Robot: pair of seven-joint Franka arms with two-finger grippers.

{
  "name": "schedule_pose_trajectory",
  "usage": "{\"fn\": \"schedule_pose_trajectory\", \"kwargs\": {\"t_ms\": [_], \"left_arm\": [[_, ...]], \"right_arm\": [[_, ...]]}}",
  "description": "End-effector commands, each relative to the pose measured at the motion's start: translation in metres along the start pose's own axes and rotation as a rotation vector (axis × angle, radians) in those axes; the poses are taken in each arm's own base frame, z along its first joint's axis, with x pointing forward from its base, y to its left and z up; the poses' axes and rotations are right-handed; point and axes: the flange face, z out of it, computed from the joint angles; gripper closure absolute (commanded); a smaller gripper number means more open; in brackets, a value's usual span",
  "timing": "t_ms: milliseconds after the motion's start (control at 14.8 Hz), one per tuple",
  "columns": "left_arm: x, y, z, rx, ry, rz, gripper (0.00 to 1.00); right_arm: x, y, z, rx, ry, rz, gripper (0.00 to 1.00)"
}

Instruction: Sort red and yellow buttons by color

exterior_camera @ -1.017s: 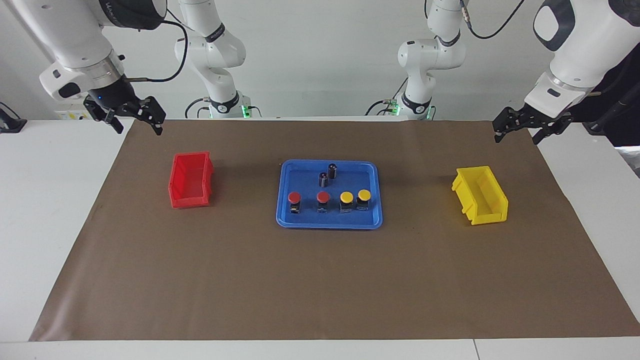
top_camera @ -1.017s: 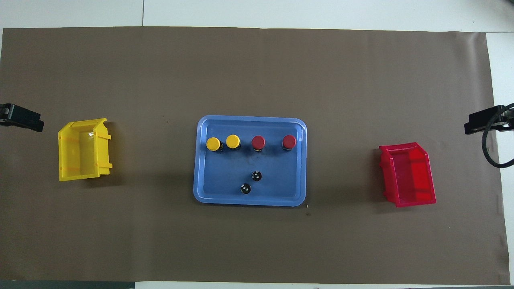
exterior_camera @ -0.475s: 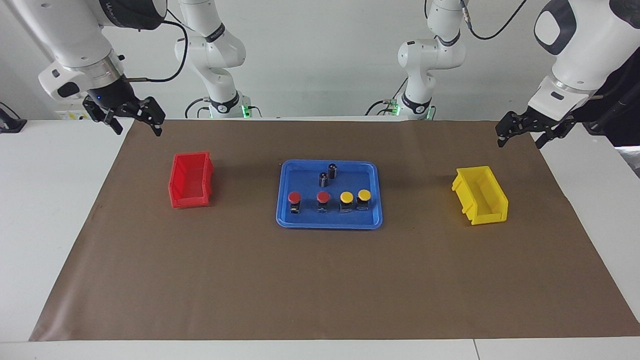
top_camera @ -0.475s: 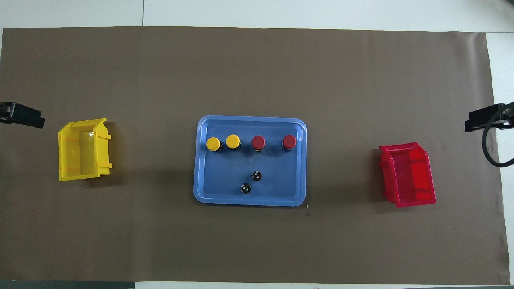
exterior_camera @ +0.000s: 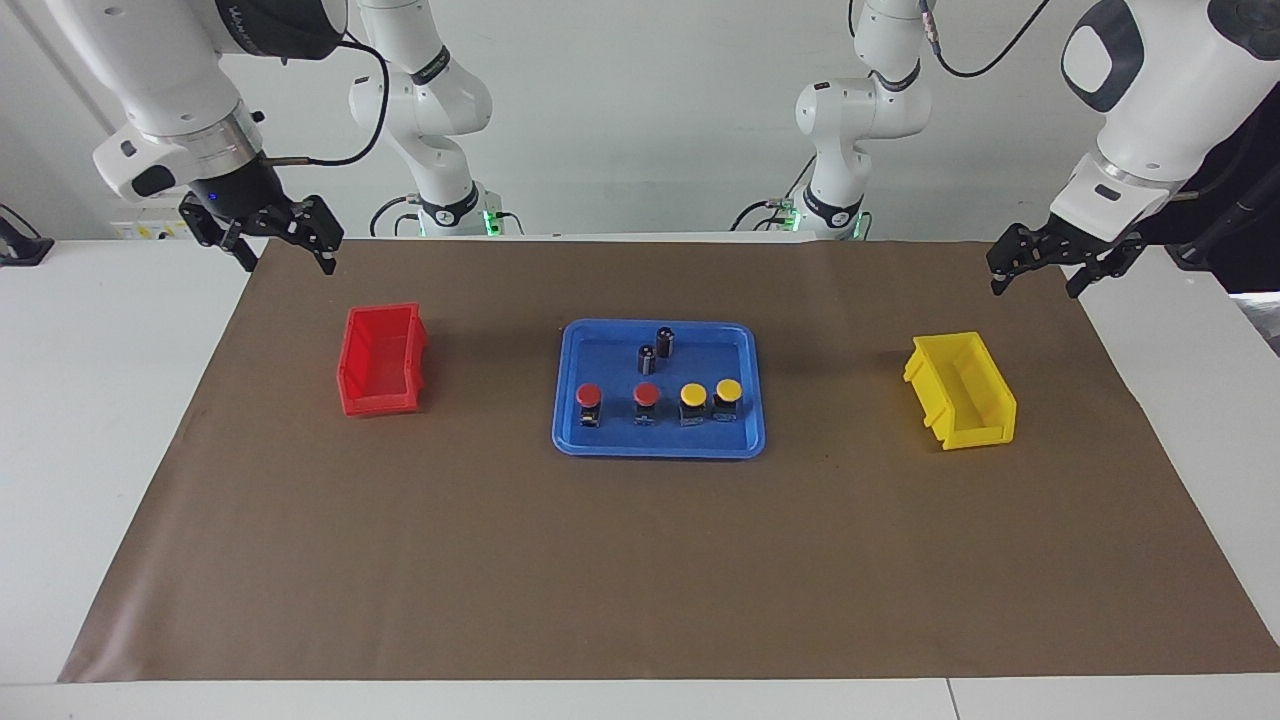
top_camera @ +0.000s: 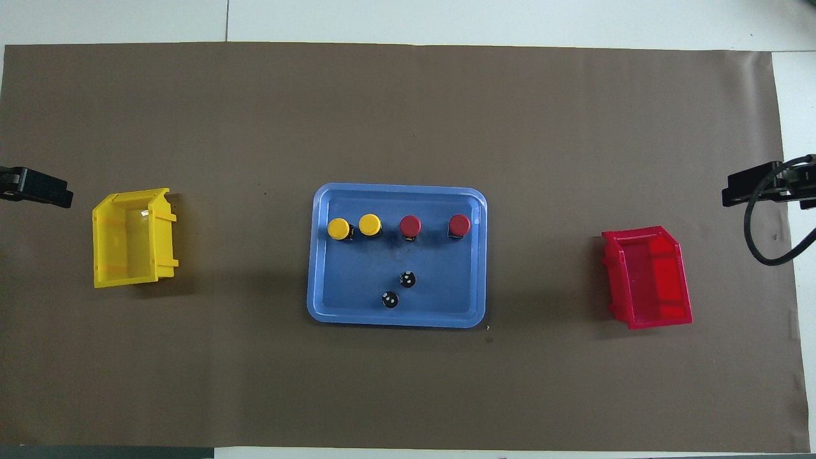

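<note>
Two red buttons (exterior_camera: 589, 396) (exterior_camera: 647, 395) and two yellow buttons (exterior_camera: 692, 396) (exterior_camera: 728, 390) stand in a row in the blue tray (exterior_camera: 660, 446). From above the red buttons (top_camera: 459, 224) (top_camera: 410, 225) sit toward the right arm's end of the tray (top_camera: 395, 190), and the yellow buttons (top_camera: 370, 224) (top_camera: 338, 228) toward the left arm's end. My right gripper (exterior_camera: 288, 256) hangs open and empty over the mat's edge by the red bin (exterior_camera: 380, 360). My left gripper (exterior_camera: 1033, 284) hangs open and empty over the mat by the yellow bin (exterior_camera: 960, 392).
Two small dark cylinders (top_camera: 407, 278) (top_camera: 390, 299) stand in the tray, nearer to the robots than the buttons. The red bin (top_camera: 647, 278) and the yellow bin (top_camera: 131, 237) lie on the brown mat (exterior_camera: 640, 560), one at each end. Neither bin shows anything inside.
My right gripper has shifted a little toward the middle of the table. The left gripper has barely moved. The buttons, tray and bins lie as before.
</note>
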Motion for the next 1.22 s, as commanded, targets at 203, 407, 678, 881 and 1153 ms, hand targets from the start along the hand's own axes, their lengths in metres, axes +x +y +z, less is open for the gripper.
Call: {"fn": "schedule_pose_trajectory", "kwargs": {"t_ms": [203,407,678,881,1153], "left_arm": [[-0.014,0.007,0.012,-0.011,0.018,-0.001,0.0],[-0.013,0.006,0.011,-0.01,0.026,-0.003,0.0],[-0.013,0.006,0.011,-0.01,0.027,-0.003,0.0],[-0.013,0.006,0.012,-0.01,0.026,-0.003,0.0],[-0.013,0.006,0.012,-0.01,0.027,-0.003,0.0]], "right_arm": [[0.048,-0.089,0.007,0.003,-0.005,0.022,0.0],[0.063,-0.187,0.037,0.034,0.012,0.08,0.0],[0.047,-0.259,0.109,0.048,0.028,0.069,0.0],[0.019,-0.282,0.158,0.063,0.06,0.061,0.0],[0.007,-0.295,0.194,0.078,0.089,0.053,0.0]]}}
